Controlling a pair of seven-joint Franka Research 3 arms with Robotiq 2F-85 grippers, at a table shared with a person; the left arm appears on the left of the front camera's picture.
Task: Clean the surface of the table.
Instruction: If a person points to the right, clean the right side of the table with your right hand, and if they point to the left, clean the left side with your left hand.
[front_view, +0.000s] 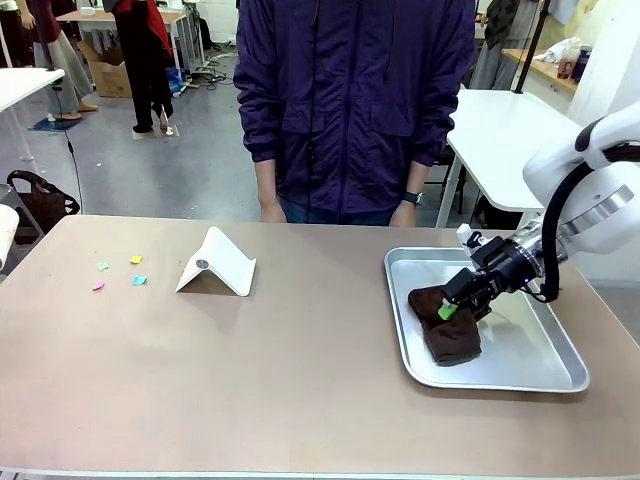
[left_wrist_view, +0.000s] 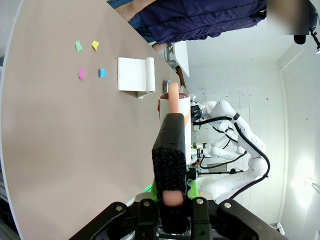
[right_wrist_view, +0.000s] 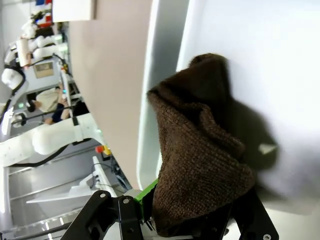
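Table (front_view: 250, 380): wide matte brownish-taupe top, pale edge, small coloured paper scraps (front_view: 138, 280) at left. Right gripper (front_view: 452, 308): clamped on dark brown knitted cloth (front_view: 455, 345) in shiny silver metal tray (front_view: 530, 345). Left gripper (left_wrist_view: 171, 201): clamped on black foam block (left_wrist_view: 170, 145).

On my front feed, a person (front_view: 350, 100) in a purple jacket, a watch (front_view: 413, 198) on one wrist, stands at the far side. Nearer me, a steel tray (front_view: 530, 345) sits to the right with a brown cloth (front_view: 455, 342) bunched in its left half. A white folded stand (front_view: 220, 265) rests left of centre, and four coloured paper scraps (front_view: 139, 280) lie clustered farther left. A white table (front_view: 500, 140) stands behind. My left wrist feed shows a black sponge (left_wrist_view: 170, 150) with a pink stem.
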